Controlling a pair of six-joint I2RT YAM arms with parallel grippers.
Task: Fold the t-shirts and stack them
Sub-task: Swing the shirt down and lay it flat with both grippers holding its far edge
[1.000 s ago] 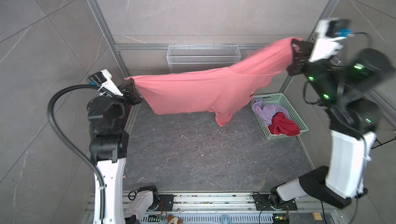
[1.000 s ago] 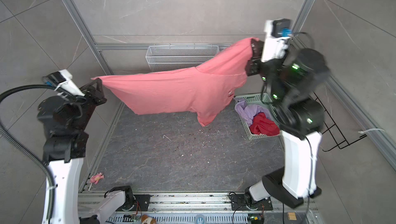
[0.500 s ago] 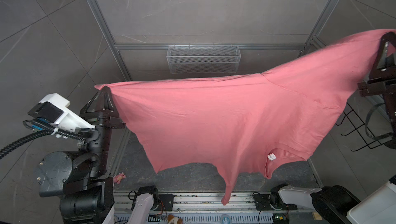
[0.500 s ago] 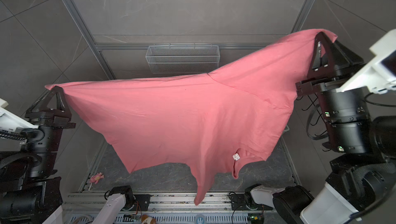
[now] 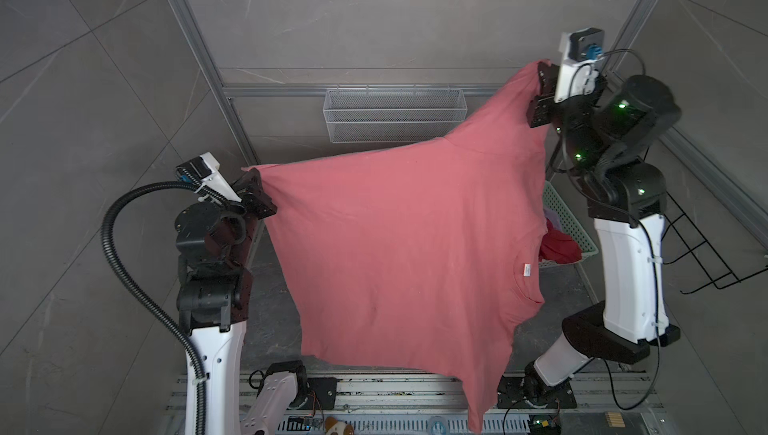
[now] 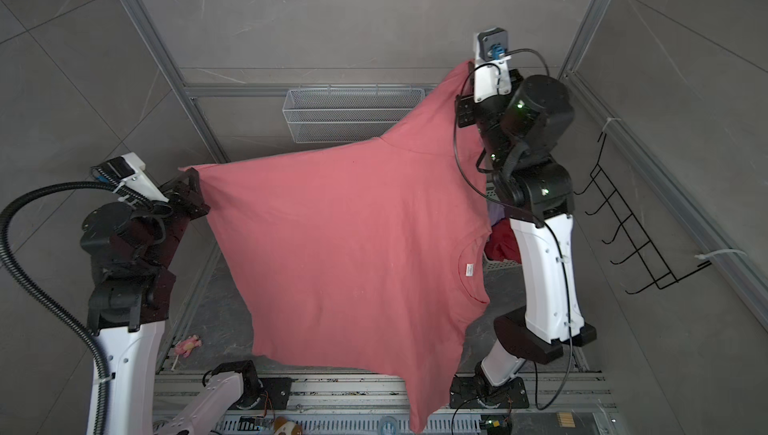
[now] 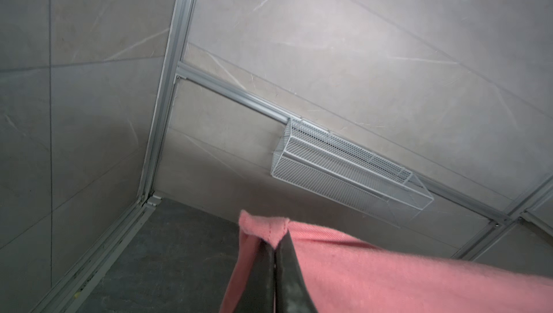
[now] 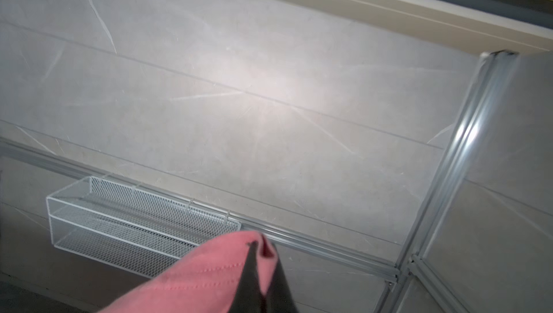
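In both top views the pink t-shirt (image 5: 399, 254) hangs spread in the air across the middle of the frame, clear of the dark table (image 5: 270, 312) beneath it. The left gripper (image 5: 254, 181), at centre left, is clamped on one corner. The right gripper (image 5: 541, 79), at upper right and higher, is clamped on another, so the top edge slopes up toward the right. The collar, with its white label (image 5: 526, 270), sits at lower right, and a sleeve dangles to the bottom edge of the frame. Partly hidden behind the cloth at right, a green basket (image 5: 571, 225) holds a red t-shirt (image 5: 559, 246) and a sliver of a lilac t-shirt (image 5: 552, 217). A white wire shelf (image 5: 395, 115) hangs on the back wall.

In the left wrist view, the two black fingers (image 7: 260, 269) are pressed together on a stitched hem, and a small tip of pink cloth pokes out beyond them.

In the right wrist view, the fingers (image 8: 248, 278) are likewise closed on a hemmed edge of the same shirt.

The step in hand looks like holding the first shirt open before laying it down; nothing is folded or stacked yet. The next move calls for levelling and lowering both grippers together. The cloth should stay taut so it lands flat on the table and the hanging sleeve does not bunch underneath.
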